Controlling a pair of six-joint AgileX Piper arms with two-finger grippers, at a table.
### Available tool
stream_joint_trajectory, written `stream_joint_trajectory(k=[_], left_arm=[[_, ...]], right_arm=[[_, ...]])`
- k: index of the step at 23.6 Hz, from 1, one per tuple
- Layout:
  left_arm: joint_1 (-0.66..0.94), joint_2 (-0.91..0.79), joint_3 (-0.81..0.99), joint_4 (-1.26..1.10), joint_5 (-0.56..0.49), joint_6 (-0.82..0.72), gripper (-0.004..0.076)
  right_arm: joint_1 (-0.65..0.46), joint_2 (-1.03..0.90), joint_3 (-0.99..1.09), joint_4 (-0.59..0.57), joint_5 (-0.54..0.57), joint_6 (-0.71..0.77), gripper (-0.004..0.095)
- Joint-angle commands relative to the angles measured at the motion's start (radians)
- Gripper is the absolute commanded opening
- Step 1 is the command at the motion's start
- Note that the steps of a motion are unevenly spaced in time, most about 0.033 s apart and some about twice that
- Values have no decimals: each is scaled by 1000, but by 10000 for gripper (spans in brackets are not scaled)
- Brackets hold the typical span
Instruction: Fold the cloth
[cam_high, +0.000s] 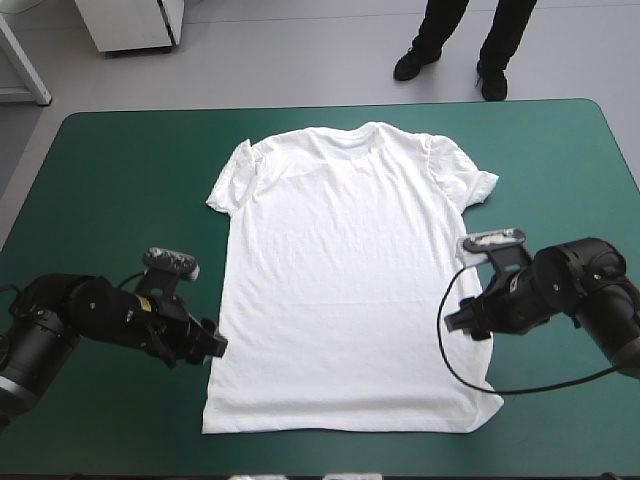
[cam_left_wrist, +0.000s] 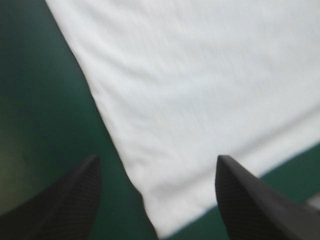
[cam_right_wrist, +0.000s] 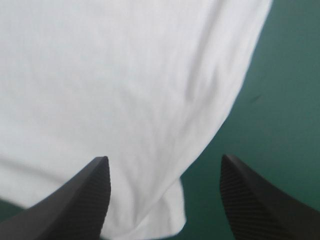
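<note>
The left gripper (cam_high: 214, 341) stood wide open and empty at the left edge of the T-shirt (cam_high: 345, 270), which lay spread flat mid-table, collar far. Light and limp, it would probably sag, so a pinch on each side edge near the hem looked best. The right gripper (cam_high: 458, 318), partly open and empty, hung at the right edge.

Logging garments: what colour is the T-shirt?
The T-shirt is plain white; high view shows it best.

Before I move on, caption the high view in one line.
White T-shirt spread flat on the teal-green table, left gripper and right gripper at its side edges, both open.
</note>
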Motion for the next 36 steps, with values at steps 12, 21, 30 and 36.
stream_joint_trajectory(k=[12, 21, 30, 36], left_arm=[[-3, 558, -485, 271, -272, -143, 507], [-3, 771, -560, 348, -273, -187, 507], [-3, 869, -560, 317, -290, -195, 240], [-3, 911, -560, 312, -298, -195, -9]], right_arm=[[1, 251, -387, -265, -210, 181, 604], [-59, 348, -483, -258, -235, 162, 602], [-59, 434, -485, -258, -250, 148, 567], [-59, 523, -485, -258, -257, 144, 569]])
